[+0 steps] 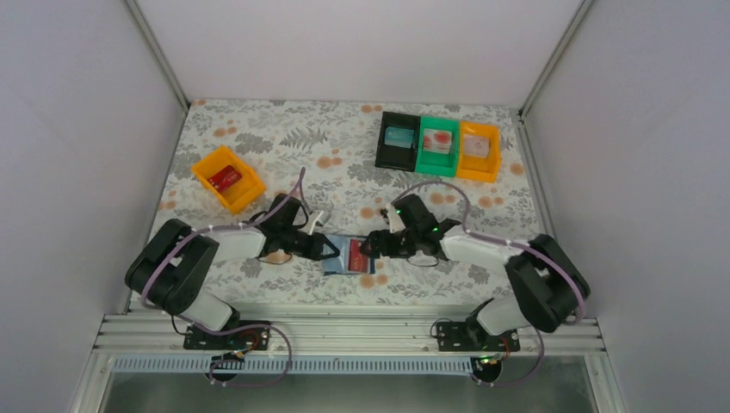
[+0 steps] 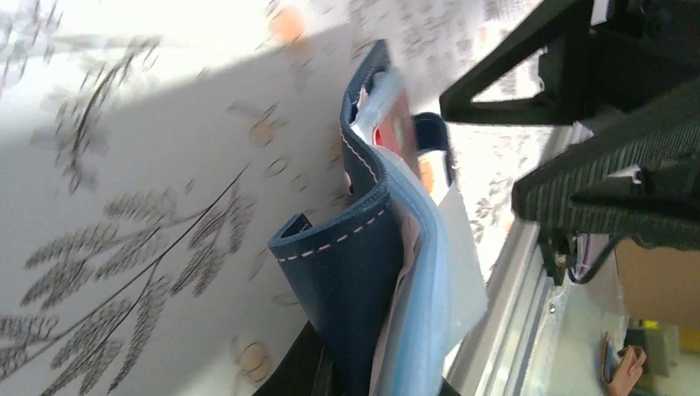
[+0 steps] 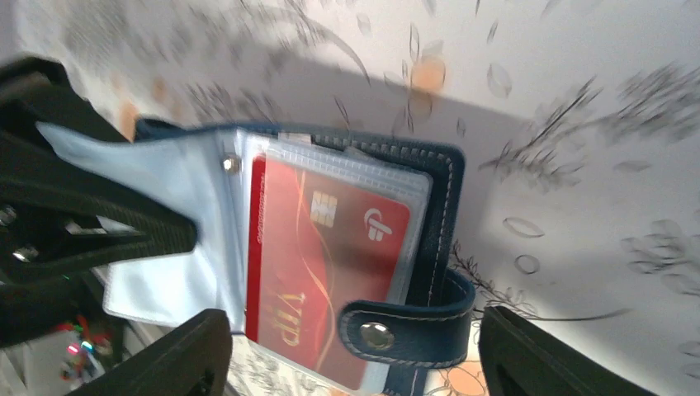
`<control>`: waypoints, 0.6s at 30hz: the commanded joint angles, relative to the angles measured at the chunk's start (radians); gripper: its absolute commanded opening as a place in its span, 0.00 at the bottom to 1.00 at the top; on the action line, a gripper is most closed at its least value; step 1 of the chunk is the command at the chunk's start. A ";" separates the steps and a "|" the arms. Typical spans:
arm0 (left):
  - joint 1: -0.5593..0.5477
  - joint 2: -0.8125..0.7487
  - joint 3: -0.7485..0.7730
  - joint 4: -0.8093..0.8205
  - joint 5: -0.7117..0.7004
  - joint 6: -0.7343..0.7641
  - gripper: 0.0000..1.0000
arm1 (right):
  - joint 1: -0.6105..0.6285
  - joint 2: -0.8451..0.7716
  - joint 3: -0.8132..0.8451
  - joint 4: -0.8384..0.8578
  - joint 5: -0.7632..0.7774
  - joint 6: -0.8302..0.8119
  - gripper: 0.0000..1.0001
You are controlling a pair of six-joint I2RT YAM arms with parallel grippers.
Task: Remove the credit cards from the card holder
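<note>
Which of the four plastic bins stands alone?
The orange plastic bin on the left; the black bin, green bin and second orange bin share a row.

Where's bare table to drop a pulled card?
Widest bare patch: floral tablecloth at the back centre, between the lone orange plastic bin on the left and the black plastic bin. Crowded: near-edge centre, where the left claw and right claw meet at the navy folding card holder.

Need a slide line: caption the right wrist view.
Open right pincer straddles the card holder, red credit card showing in its clear sleeve; left pincer clamps the light-blue flap.
</note>
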 commanded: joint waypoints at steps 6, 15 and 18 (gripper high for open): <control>0.000 -0.189 0.398 -0.454 0.079 0.456 0.02 | -0.239 -0.392 0.133 -0.071 -0.273 -0.276 0.99; 0.027 -0.307 0.796 -0.801 0.159 0.754 0.02 | -0.301 -0.358 0.461 -0.221 -0.653 -0.525 0.99; 0.058 -0.332 0.819 -0.792 0.195 0.744 0.03 | -0.300 -0.311 0.535 -0.284 -0.736 -0.564 0.99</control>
